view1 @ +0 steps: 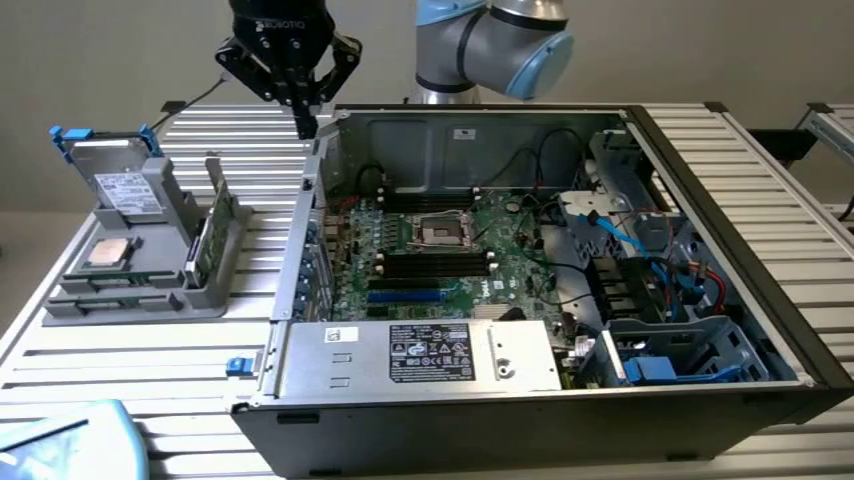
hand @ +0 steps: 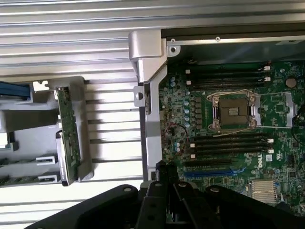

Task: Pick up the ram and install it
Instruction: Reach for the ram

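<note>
The pincer [view1: 308, 120] is held shut and empty, and the ram [view1: 208, 225] is found below it, toward the exterior view's left, stood on edge in a grey holder [view1: 127, 300], its long axis square to the case wall [view1: 296, 250].

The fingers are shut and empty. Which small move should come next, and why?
Probably slide the arm toward the exterior view's left. The shut, empty fingers hang above the side wall of the open grey metal computer case, while the long thin green ram stick stands on edge in the grey plastic holder beside it.
</note>
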Tool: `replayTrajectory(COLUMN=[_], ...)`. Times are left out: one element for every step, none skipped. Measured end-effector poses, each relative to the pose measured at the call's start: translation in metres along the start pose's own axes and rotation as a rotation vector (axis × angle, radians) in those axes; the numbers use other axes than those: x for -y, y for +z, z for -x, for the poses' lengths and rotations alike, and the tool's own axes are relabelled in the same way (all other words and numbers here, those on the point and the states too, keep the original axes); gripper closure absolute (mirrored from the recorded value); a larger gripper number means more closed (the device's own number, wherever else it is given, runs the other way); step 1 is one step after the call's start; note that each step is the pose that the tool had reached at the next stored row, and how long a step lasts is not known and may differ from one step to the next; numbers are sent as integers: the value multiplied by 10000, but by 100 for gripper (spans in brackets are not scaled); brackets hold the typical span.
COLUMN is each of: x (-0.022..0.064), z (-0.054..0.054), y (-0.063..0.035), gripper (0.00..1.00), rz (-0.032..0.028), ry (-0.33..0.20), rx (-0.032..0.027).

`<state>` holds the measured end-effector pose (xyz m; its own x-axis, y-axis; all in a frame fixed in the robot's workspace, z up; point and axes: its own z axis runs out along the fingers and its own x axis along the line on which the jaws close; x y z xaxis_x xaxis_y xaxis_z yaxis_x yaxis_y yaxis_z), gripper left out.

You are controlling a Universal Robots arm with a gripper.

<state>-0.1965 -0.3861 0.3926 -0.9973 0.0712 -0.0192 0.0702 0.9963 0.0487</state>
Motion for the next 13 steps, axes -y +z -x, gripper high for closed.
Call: replayTrajectory(x=[-3,-7,-10,-12,-13,-13,-13,-12,-10,-7,-4,-2,2], z=[-44,-86,-127,-161,-191,-218,-245,-274,-309,-345,-384,-427,-473], y=[-1,-1,-1,-2,-3,-3,-4,-4,-5,-6,-7,-8,-9], gripper=[90,90,90,90,90,90,90,90,90,90,90,90,90], rz=[0,0,1,2,4,7,10,12,15,16,18,19,19], ry=[-1,-1,0,-1,-3,-5,-7,-8,-9,-11,-13,-13,-13], rx=[0,0,4,23,48,88,131,168,200,223,244,260,271])
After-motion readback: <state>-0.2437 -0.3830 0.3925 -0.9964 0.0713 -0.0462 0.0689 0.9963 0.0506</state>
